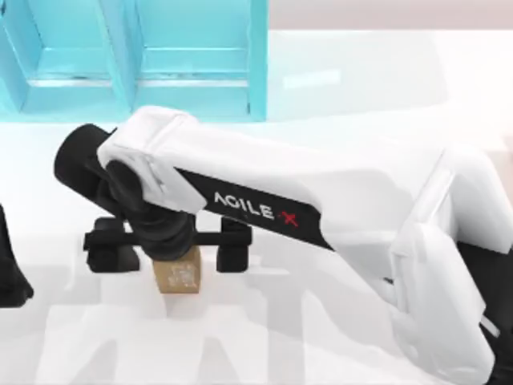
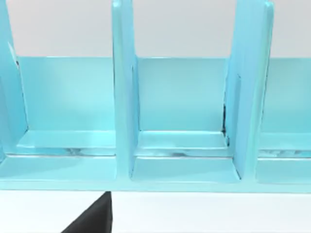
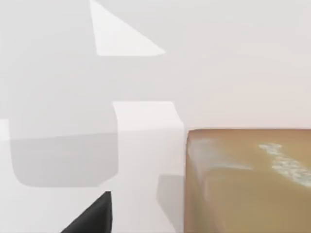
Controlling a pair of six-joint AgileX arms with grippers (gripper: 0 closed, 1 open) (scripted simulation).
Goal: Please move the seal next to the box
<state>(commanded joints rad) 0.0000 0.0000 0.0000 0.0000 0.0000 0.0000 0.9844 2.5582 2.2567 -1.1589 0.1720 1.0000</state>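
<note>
Seal (image 1: 178, 277) sits on the white counter (image 1: 337, 321), well in front of the cyan box (image 1: 192, 56), speckled face up. My right tool (image 1: 168, 245) hangs directly over it, fingers spread wide, one on each side and clear of the block. The right wrist view has the seal (image 3: 248, 179) close below. My left arm (image 1: 10, 273) is parked at the counter's left edge; I cannot tell its tool's state.
</note>
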